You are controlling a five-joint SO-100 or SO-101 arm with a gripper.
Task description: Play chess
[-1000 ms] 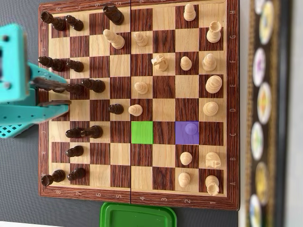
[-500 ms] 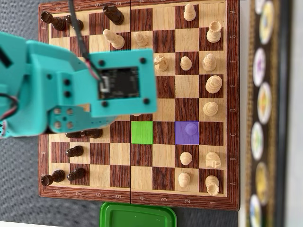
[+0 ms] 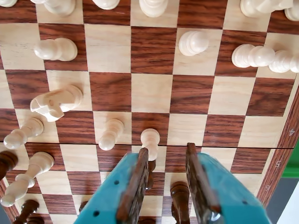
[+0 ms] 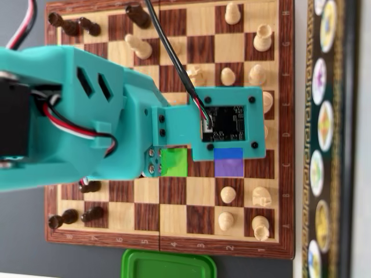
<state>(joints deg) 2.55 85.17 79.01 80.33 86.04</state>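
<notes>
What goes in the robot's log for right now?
tool: open, empty | arm: above board, hiding centre | green square, purple square: partly covered | green lid: off board

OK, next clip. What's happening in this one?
A teal robot arm is reaching out over a wooden chessboard with a game in progress. In the overhead view, a green square and a purple square are marked on the board, and the arm partly covers both. In the wrist view the gripper is open and holds nothing, poised above the middle of the board, with a light pawn just beyond one finger.
</notes>
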